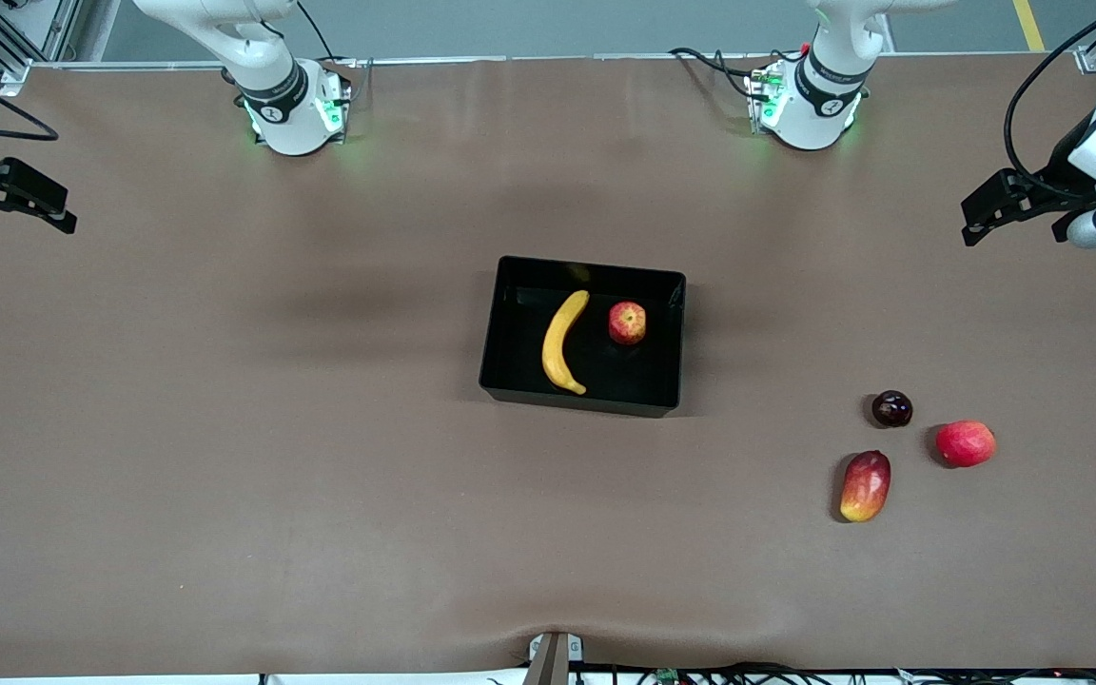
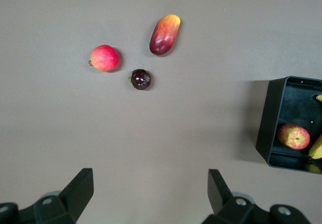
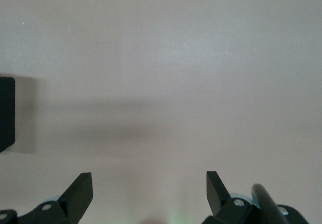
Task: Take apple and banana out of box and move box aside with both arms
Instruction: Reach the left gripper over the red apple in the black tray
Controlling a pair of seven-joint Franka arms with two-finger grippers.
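While both tools [image 1: 986,214] [image 1: 20,200] hang spread, empty, brown table [image 1: 225,428] bears black box [image 1: 510,376].

Left gripper [image 2: 147,194] and right gripper [image 3: 149,194] wait raised at the table's ends, fingers spread

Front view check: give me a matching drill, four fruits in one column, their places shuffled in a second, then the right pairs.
Things:
1. long curved yellow banana
2. small round red apple with yellowish speckles
3. small dark purple plum
4. oblong red-yellow mango

Places:
A. on the bare table, nearest the front camera of the four
B. in the shallow glossy black plastic tray, on the side toward the right arm's end
C. on the bare table, a little farther from the camera than the mango
D. in the tray, on the side toward the left arm's end

Pairs: 1-B, 2-D, 3-C, 4-A
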